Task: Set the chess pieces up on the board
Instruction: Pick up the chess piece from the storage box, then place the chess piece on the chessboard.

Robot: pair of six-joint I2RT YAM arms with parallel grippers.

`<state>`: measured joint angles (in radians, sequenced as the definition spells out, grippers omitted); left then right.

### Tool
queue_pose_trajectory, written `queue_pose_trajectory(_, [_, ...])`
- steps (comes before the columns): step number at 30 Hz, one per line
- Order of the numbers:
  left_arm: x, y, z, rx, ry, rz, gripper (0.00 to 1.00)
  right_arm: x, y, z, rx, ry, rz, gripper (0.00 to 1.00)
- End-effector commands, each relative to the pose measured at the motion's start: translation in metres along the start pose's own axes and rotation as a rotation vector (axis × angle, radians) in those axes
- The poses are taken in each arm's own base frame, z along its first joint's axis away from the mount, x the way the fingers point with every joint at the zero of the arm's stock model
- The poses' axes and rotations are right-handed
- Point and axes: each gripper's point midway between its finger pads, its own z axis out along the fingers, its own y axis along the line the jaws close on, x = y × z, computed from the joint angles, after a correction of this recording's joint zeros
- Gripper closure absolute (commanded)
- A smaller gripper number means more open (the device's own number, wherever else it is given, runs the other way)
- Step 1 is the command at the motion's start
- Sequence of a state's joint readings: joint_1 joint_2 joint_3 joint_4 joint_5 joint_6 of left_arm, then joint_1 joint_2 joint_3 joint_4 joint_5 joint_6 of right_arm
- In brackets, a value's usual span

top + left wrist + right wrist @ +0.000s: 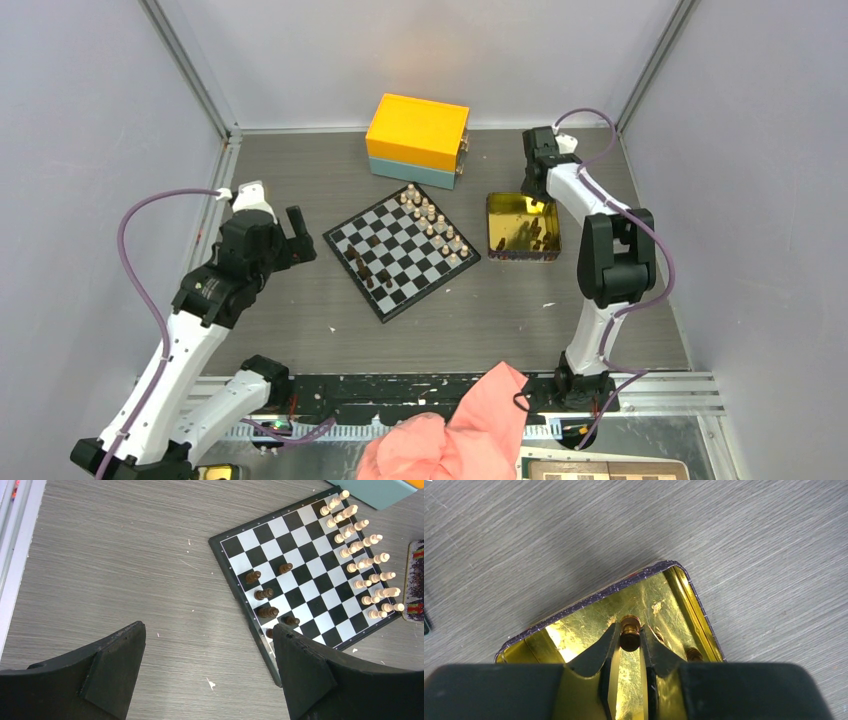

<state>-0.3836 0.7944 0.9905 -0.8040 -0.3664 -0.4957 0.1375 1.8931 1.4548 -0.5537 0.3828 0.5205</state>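
Note:
The black-and-white board [400, 250] lies turned like a diamond mid-table. Light tan chess pieces [432, 217] fill two rows along its far right edge [364, 555]. Several dark brown pieces [367, 268] stand near its left edge [263, 594]. My right gripper [629, 632] reaches down into the gold tin [522, 228] and is shut on a dark brown chess piece [629, 636]; another dark piece [693, 653] lies beside it in the tin [589, 615]. My left gripper [210, 635] hangs open over bare table, left of the board [300, 555], holding nothing.
A yellow-and-teal box [417, 140] stands just behind the board. A pink cloth [450, 435] lies at the near edge between the arm bases. The table's left rail [12, 555] runs beside my left gripper.

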Motion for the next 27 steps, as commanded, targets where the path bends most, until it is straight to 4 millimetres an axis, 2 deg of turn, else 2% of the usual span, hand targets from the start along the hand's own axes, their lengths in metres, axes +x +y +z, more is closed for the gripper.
queue_pose_trajectory(1, [-0.011,-0.002,-0.004,0.014,-0.051,-0.037,0.03,-0.024,0.004,-0.022,-0.032,-0.073,0.012,0.99])
queue_pose_trajectory(6, [-0.012,0.0,-0.007,0.011,-0.056,-0.034,0.03,-0.023,0.014,-0.03,-0.069,-0.072,-0.005,0.99])
queue_pose_trajectory(9, [-0.012,0.001,-0.007,0.008,-0.056,-0.03,0.03,-0.023,0.033,-0.046,-0.109,-0.083,-0.064,0.99])
queue_pose_trajectory(18, [-0.007,0.007,-0.011,-0.005,-0.05,-0.022,0.03,0.001,0.142,-0.124,-0.326,-0.102,-0.293,0.99])
queue_pose_trajectory(23, [-0.002,0.012,-0.017,-0.008,-0.044,-0.016,0.02,0.028,0.198,-0.162,-0.443,-0.094,-0.4,0.99])
queue_pose_trajectory(27, [0.003,0.015,-0.022,-0.004,-0.034,-0.015,0.02,0.054,0.23,-0.183,-0.504,-0.072,-0.475,0.99])
